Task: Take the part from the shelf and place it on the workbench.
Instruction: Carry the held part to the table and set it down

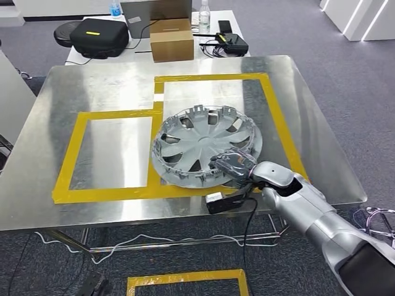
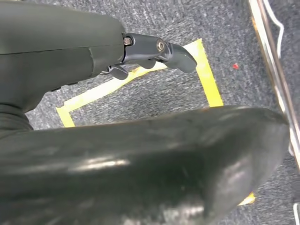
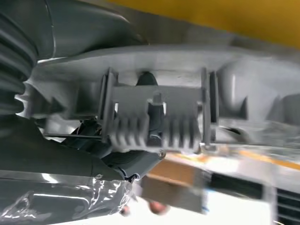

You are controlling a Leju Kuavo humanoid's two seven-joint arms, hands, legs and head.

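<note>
The part is a silver hubcap [image 1: 200, 142] lying tilted on the steel workbench [image 1: 116, 80], across the yellow tape between the two taped frames. My right hand [image 1: 234, 165] grips its near right rim, with the fingers wrapped over the edge. Up close, the right wrist view shows the hubcap's ribbed clips [image 3: 155, 101] just past my right hand [image 3: 53, 154], dark fingers tucked under the rim. My left hand [image 2: 106, 140] hangs over the carpet, one dark finger [image 2: 155, 49] stretched out, holding nothing.
A cardboard box [image 1: 171, 38], a black bag [image 1: 99, 36], a water bottle [image 1: 203, 17] and black devices [image 1: 231, 42] sit on the white table behind. A small black module [image 1: 219, 200] with cables hangs at the bench's front edge. Yellow tape [image 1: 186, 280] marks the floor below.
</note>
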